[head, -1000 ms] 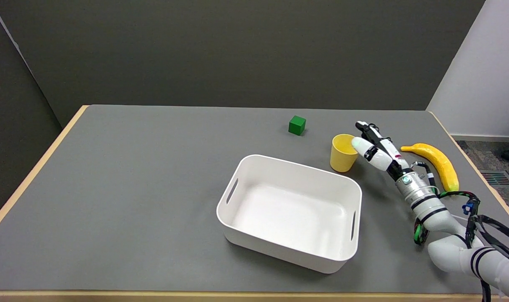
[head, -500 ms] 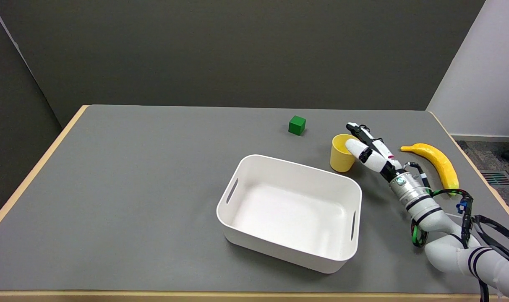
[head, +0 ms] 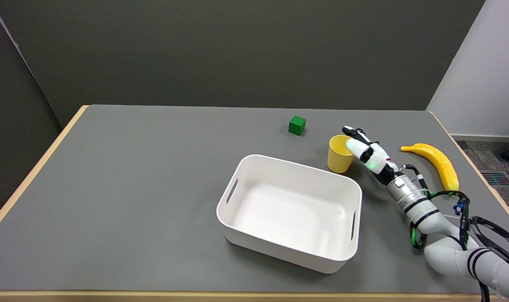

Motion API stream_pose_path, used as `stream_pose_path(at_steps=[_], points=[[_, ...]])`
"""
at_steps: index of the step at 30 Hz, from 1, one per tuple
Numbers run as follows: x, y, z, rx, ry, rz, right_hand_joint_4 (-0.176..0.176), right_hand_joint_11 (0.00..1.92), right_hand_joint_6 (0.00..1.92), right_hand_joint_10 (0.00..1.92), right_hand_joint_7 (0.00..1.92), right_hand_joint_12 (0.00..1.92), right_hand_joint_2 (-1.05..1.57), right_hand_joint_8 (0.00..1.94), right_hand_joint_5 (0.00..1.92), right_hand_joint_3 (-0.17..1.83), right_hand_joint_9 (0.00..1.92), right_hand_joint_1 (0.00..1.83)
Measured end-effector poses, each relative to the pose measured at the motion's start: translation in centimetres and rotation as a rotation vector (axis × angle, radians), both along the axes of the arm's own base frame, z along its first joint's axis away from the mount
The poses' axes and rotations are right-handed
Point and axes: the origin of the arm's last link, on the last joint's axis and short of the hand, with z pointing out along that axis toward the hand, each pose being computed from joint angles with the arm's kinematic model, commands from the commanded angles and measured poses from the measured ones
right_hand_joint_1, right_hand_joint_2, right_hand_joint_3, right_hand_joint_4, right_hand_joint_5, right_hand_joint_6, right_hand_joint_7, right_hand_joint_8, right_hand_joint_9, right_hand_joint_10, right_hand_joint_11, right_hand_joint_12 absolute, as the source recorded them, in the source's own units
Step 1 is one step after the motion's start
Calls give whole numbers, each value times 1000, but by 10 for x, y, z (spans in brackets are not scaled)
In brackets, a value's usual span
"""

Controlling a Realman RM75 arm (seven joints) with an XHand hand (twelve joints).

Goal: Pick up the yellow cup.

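The yellow cup (head: 338, 157) stands on the grey table (head: 153, 167), mouth up and leaning slightly, just beyond the far right corner of the white bin. My right hand (head: 364, 150) reaches in from the right at rim height. Its white thumb (head: 352, 147) lies over the cup's right rim. Its dark fingers (head: 350, 130) stretch past the far right side of the cup and are not wrapped around it. The hand touches the cup but does not grip it.
A white bin (head: 290, 212) with slot handles sits in front of the cup. A green cube (head: 297, 125) lies to the far left of the cup. A banana (head: 437, 161) lies to the right of my forearm, near the table's right edge.
My right hand has slid left and closed in on the cup, its thumb now over the rim. The cup has shifted a little to the left and leans slightly.
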Motion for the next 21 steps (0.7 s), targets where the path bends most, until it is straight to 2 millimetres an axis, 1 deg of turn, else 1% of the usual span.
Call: stream_pose_path(at_steps=[11, 15, 17, 21], points=[[-4, -3, 4, -10, -69, -18, -96, -1, 206, 135, -1, 654, 512, 73, -1, 847, -1, 225], [-5, -6, 4, -10, -80, -27, -97, -1, 194, 136, -1, 664, 513, 64, -1, 853, -1, 291], [-5, -7, 4, -9, -83, -33, -98, -1, 179, 131, -1, 645, 522, 48, -1, 864, -1, 396], [-6, -10, 4, -7, -86, -45, -102, -1, 155, 98, -1, 547, 548, 12, -1, 869, -1, 496]])
